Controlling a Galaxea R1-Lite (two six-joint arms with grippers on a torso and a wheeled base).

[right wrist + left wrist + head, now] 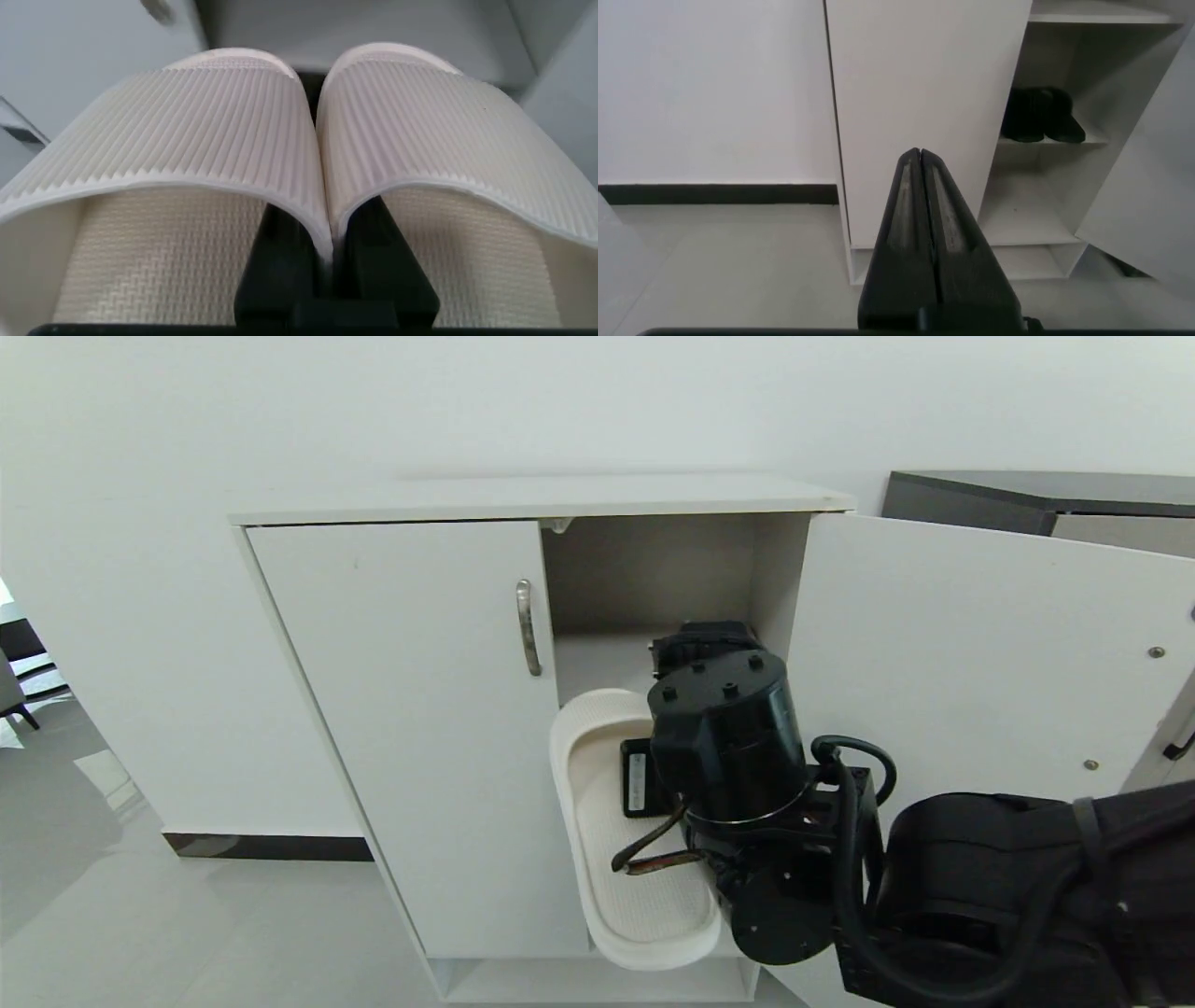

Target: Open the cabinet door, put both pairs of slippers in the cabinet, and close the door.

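Cream slippers [206, 121] meet strap-to-strap, pinched between the right jaws.

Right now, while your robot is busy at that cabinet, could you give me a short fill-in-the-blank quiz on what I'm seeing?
1. The right gripper holds ____ white slippers.
2. The black slippers sit on a ____ inside the cabinet.
3. The cabinet's right door stands ____.
4. The left gripper is ____, holding nothing.

Missing words: two, shelf, open, shut.
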